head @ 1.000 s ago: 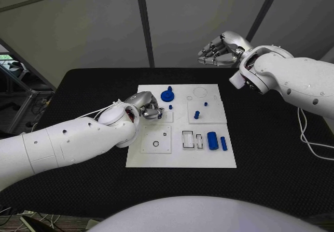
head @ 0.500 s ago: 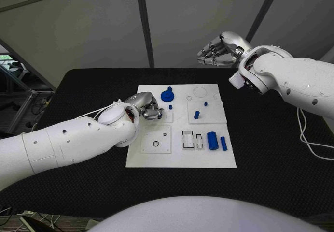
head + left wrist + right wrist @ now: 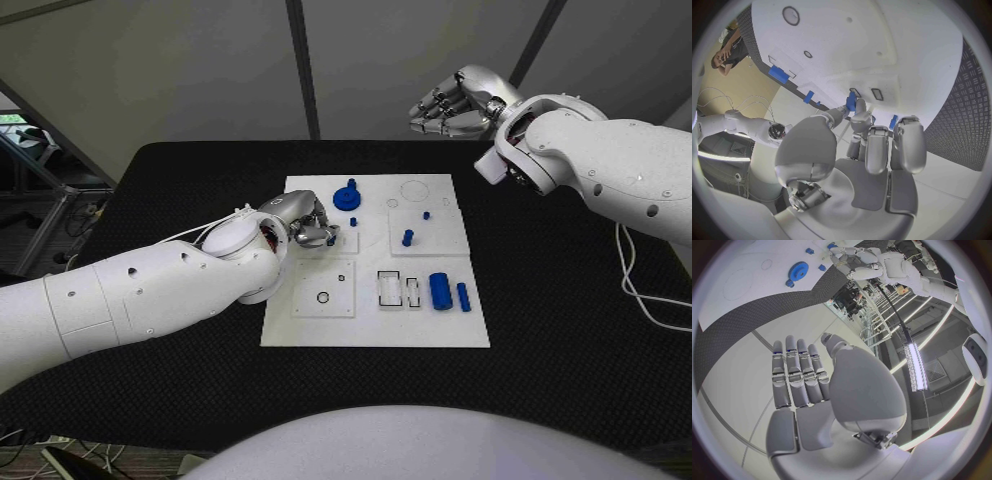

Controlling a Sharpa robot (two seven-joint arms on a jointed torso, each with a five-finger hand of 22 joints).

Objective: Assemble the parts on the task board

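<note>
Two hands, one working. The left hand (image 3: pixel 306 226) sits low over the board (image 3: pixel 372 335), pinching a small blue peg (image 3: pixel 851 102) between thumb and fingertip, near the board's middle left. The right hand (image 3: pixel 450 106) hangs beyond the desk's (image 3: pixel 173 170) far edge, fingers loosely curled around nothing. A blue gear (image 3: pixel 348 195) lies just beyond the left hand. To seat the peg well, I'd keep it upright, line it over its hole, then press straight down.

We see soft, even light from above. A long lamp (image 3: pixel 912 365) shines bright at three o'clock in the right wrist view. Both wrist views bend at their round, dark edges.
</note>
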